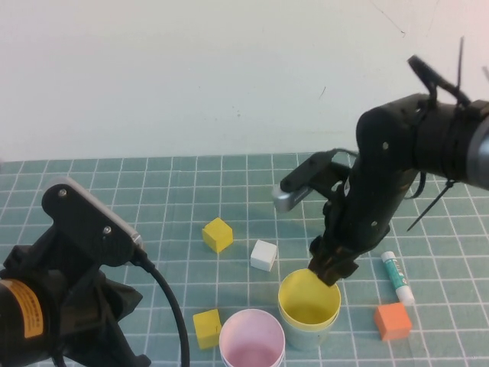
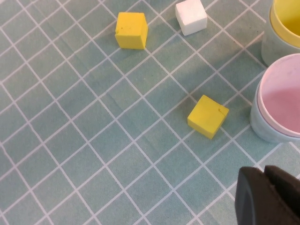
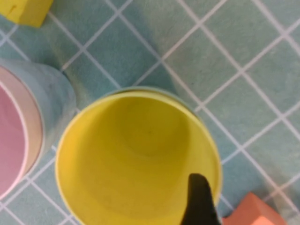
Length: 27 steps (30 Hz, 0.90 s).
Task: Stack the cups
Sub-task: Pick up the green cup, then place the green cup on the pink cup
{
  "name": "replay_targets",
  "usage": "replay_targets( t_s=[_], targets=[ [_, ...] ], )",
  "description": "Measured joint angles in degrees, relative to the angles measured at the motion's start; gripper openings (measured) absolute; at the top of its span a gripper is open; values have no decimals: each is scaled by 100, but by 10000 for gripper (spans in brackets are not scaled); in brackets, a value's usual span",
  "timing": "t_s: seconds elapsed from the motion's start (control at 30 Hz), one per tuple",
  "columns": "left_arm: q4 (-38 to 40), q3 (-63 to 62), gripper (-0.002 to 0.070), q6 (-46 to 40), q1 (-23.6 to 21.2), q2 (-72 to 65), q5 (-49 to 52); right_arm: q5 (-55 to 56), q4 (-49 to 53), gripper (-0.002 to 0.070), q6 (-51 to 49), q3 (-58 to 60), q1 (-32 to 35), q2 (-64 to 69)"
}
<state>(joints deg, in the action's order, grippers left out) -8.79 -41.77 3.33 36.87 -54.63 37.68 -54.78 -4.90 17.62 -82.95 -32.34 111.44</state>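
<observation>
The yellow cup [image 1: 309, 298] sits nested in the pale green cup [image 1: 306, 336] at the front of the mat. Beside it the pink cup [image 1: 251, 342] sits nested in the light blue cup [image 2: 262, 126]. My right gripper [image 1: 330, 269] is at the yellow cup's far-right rim. In the right wrist view one finger [image 3: 199, 201] reaches inside the yellow cup [image 3: 136, 154] next to its wall, with none seen outside the wall, so the gripper is open. The green rim [image 3: 140, 90] shows behind. My left gripper [image 2: 265, 197] is shut and empty, high at the front left near the pink cup [image 2: 283, 101].
Two yellow cubes [image 1: 218, 234] [image 1: 206, 327] and a white cube [image 1: 263, 254] lie left of the cups. An orange cube [image 1: 393, 321] and a glue stick [image 1: 397, 277] lie to the right. A white wall stands behind the mat.
</observation>
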Motion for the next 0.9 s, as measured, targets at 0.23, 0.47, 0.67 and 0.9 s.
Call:
replay_targets(
  t_s=[0.23, 0.47, 0.67, 0.9],
  targets=[
    [-33, 0, 0, 14, 0, 0, 0, 44, -325, 424, 427, 0, 4, 615],
    [-44, 0, -1, 14, 0, 0, 0, 70, -361, 72, 744, 0, 4, 756],
    [-94, 0, -1, 14, 0, 0, 0, -82, -230, 32, 757, 8, 4, -111],
    [-125, 0, -1, 14, 0, 0, 0, -588, -537, 32, 1256, 8, -299, -1365]
  ],
)
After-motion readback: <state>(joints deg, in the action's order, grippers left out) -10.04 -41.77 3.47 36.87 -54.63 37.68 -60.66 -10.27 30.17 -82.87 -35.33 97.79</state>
